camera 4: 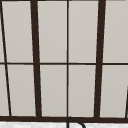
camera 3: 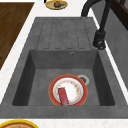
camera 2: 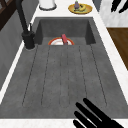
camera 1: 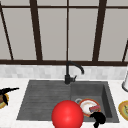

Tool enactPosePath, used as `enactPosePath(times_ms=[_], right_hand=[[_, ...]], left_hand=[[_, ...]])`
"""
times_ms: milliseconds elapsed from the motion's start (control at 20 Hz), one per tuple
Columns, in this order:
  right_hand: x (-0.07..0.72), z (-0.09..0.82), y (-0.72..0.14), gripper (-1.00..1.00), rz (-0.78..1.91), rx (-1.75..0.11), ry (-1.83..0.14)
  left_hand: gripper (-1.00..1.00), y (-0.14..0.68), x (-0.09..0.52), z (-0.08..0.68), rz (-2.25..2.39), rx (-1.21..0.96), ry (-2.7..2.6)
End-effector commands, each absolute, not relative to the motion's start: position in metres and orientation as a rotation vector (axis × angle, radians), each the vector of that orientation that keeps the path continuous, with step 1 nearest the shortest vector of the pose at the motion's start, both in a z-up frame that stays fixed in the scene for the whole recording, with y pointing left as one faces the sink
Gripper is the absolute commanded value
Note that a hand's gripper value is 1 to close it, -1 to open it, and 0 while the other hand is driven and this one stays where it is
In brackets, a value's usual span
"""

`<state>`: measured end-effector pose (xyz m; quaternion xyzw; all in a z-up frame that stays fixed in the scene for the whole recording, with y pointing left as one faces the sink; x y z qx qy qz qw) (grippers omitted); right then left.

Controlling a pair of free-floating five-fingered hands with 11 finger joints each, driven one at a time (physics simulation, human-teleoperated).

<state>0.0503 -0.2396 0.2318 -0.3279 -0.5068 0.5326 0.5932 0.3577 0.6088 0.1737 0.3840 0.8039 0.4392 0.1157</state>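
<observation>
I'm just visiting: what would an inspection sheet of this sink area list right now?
Surface: grey sink with a ribbed drainboard, in a white counter.
Job's things: red-rimmed plate in the basin, with a red block on it.
Clutter: red ball up front; yellow plates of food on the counter.
Hands: left hand open over the left counter; right hand curled near the basin's front edge, holding nothing seen.
Cables: nothing seen.
Surroundings: black faucet, window behind.

White counter [camera 1: 10, 117] bears yellow plates [camera 1: 123, 110] at both ends; sink [camera 3: 50, 62] holds a red-rimmed plate [camera 3: 72, 91]
</observation>
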Motion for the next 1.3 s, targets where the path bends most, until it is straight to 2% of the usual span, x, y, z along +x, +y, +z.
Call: enactPosePath(times_ms=[0, 750, 1250], right_hand=[[0.05, 0.232, -0.24, 0.0, 1.238, -0.762, -1.178], [0.05, 0.232, -0.24, 0.0, 1.238, -0.762, -1.178], [0.05, 0.232, -0.24, 0.0, 1.238, -0.762, -1.178]], left_hand=[[-1.0, 0.587, 0.35, 0.174, 1.34, 1.074, 2.362], [-1.0, 0.521, 0.339, 0.168, 1.349, 1.065, 2.374], [-1.0, 0.495, 0.322, 0.158, 1.37, 0.953, 2.442]])
